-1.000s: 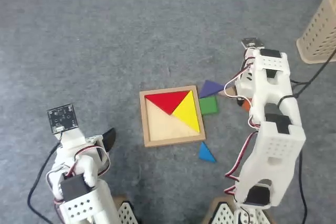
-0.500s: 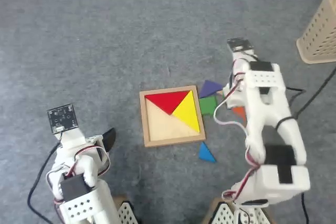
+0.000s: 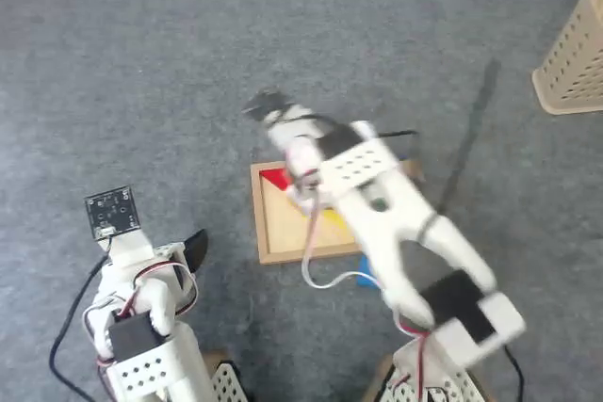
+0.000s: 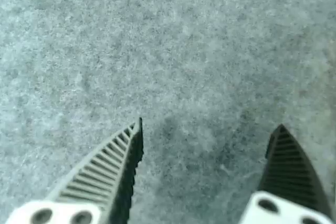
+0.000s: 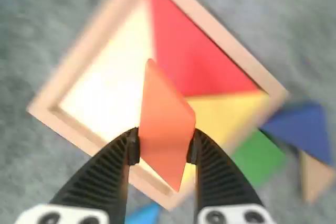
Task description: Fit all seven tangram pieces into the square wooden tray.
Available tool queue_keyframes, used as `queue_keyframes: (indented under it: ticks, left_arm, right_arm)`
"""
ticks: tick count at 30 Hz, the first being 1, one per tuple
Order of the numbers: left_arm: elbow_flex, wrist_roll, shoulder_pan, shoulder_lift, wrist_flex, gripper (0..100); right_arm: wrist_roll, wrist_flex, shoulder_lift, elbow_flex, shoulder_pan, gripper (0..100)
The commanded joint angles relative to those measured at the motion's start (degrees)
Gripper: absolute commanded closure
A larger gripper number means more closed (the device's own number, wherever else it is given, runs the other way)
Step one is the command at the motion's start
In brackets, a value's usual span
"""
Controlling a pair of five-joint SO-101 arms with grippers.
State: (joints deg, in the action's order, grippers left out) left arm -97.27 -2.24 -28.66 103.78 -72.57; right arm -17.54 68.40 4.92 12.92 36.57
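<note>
My right gripper (image 5: 161, 139) is shut on an orange parallelogram (image 5: 164, 114), held upright above the square wooden tray (image 5: 79, 45). A red triangle (image 5: 189, 61) and a yellow triangle (image 5: 226, 114) lie in the tray; the rest of its floor is bare wood. Just outside the tray lie a green piece (image 5: 257, 156), a purple triangle (image 5: 302, 129), a tan triangle (image 5: 315, 177) and a blue piece (image 5: 144, 214). In the high view the right arm (image 3: 377, 204) stretches across the tray (image 3: 257, 214). My left gripper (image 4: 210, 129) is open over bare carpet, left of the tray.
Grey carpet covers the whole table. A pale slotted basket (image 3: 575, 54) stands at the far right edge. The left arm's base (image 3: 141, 345) sits at the front left. A dark cable (image 3: 471, 129) runs across the carpet right of the tray.
The right arm has swung left from the loose pieces beside the tray to above the tray, carrying the orange parallelogram. The left arm has not moved.
</note>
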Motion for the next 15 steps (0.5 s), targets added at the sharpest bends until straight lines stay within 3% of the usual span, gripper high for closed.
queue_keyframes:
  ticks: [1,12,15]
  left_arm:
    - [0.75,0.09,0.09,0.7,0.09,65]
    - [0.75,0.09,0.09,0.7,0.09,65]
    - [0.75,0.09,0.09,0.7,0.09,65]
  right_arm:
    - [5.27,0.92,8.4,-12.04,1.98,96.3]
    - [12.84,1.8,22.37,-23.38,5.23,95.5]
    - [15.12,2.24,23.08,-23.47,5.93,88.6]
